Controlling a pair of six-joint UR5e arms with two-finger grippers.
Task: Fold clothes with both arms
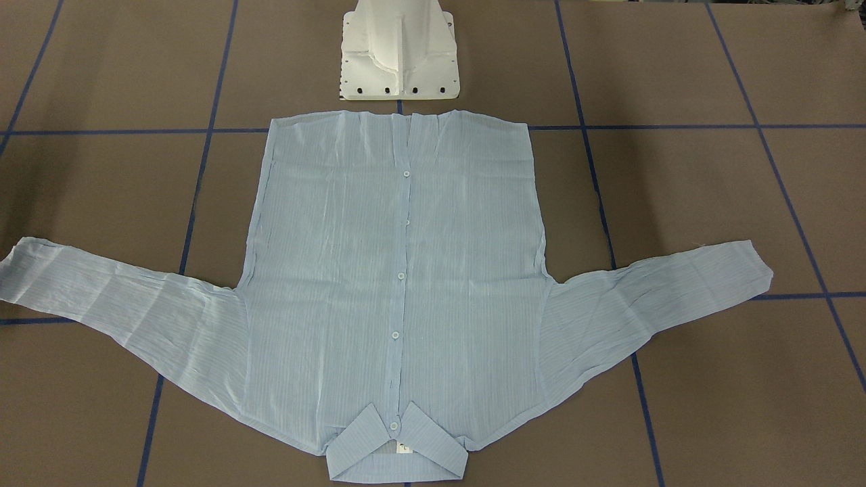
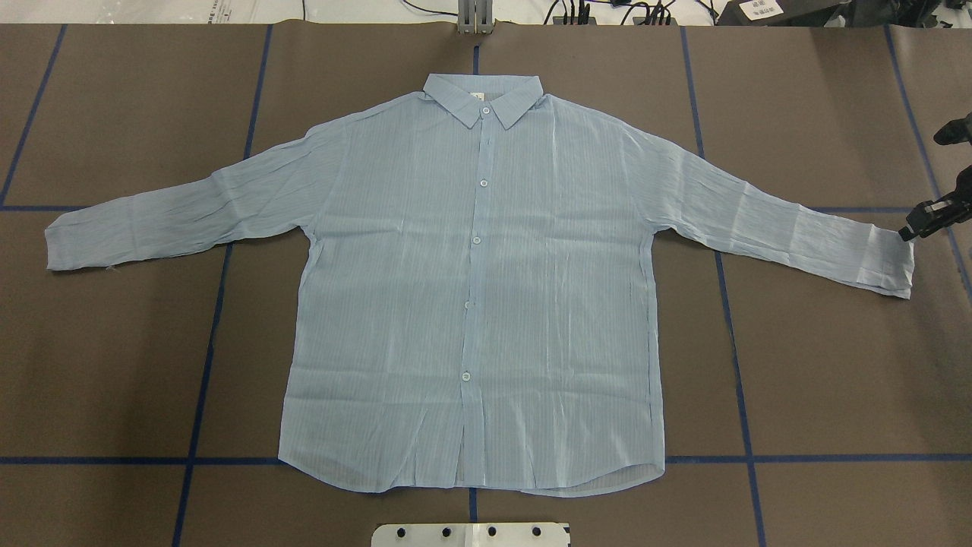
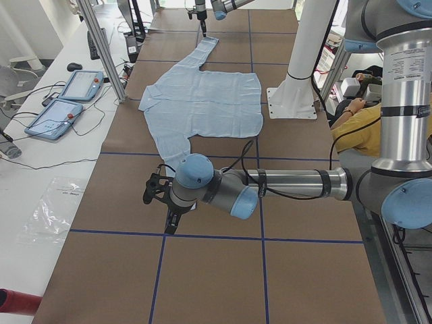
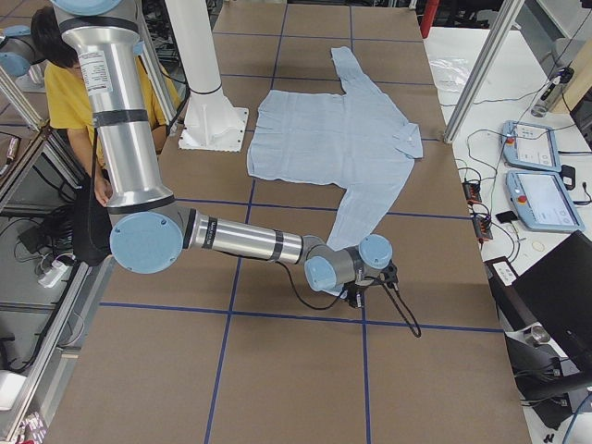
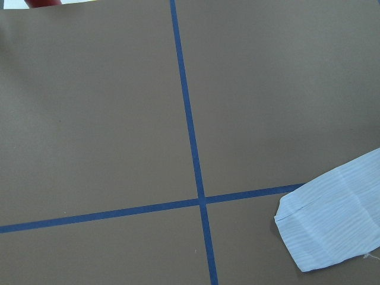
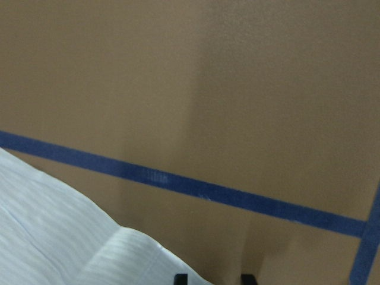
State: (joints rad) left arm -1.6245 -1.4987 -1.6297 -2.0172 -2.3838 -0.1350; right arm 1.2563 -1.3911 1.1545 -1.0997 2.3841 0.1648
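Shirt [image 2: 395,304], light blue with thin stripes, lies flat and face up in the middle of the brown table [image 2: 114,114]. Its buttons are done up and both sleeves are stretched out to the sides. The collar points away from the robot's white base [image 1: 399,54], and the bottom edge lies near that base.

The right gripper [image 2: 907,232] is down low at the end of the right sleeve, just beside the cuff. In its wrist view, the two black fingertips [image 6: 181,278] stand a little apart, and brown table shows in the gap. One tip is right at the edge of the cuff; I cannot tell if it touches the cloth. Nothing is pinched between them.

The left gripper [image 3: 162,202] hangs over the table near the end of the left sleeve. Only the side view shows it, so I cannot tell if its fingers are spread or pressed together. Its wrist camera sees the left cuff in one corner and blue tape lines [image 5: 190,119] crossing on the table.
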